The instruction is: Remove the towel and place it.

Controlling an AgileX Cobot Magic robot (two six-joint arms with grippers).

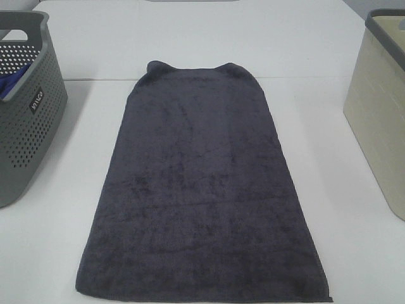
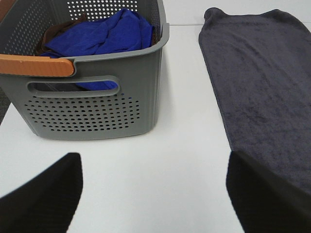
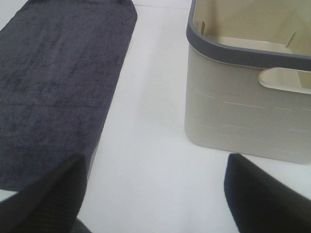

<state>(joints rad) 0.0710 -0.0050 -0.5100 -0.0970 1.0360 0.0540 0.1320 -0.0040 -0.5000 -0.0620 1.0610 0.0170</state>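
The dark charcoal-grey towel (image 1: 202,183) lies flat and spread out lengthwise down the middle of the white table, its far corners slightly folded. It also shows in the left wrist view (image 2: 265,92) and the right wrist view (image 3: 53,82). Neither gripper shows in the exterior high view. My left gripper (image 2: 154,194) is open and empty above bare table between the grey basket and the towel's edge. My right gripper (image 3: 155,194) is open and empty above bare table between the towel and the beige basket.
A grey perforated basket (image 1: 25,120) stands at the left, holding a blue cloth (image 2: 104,34) and other fabric. A beige basket with a grey rim (image 1: 380,107) stands at the right, its inside bare (image 3: 252,24). The white table (image 1: 209,38) extends behind the towel.
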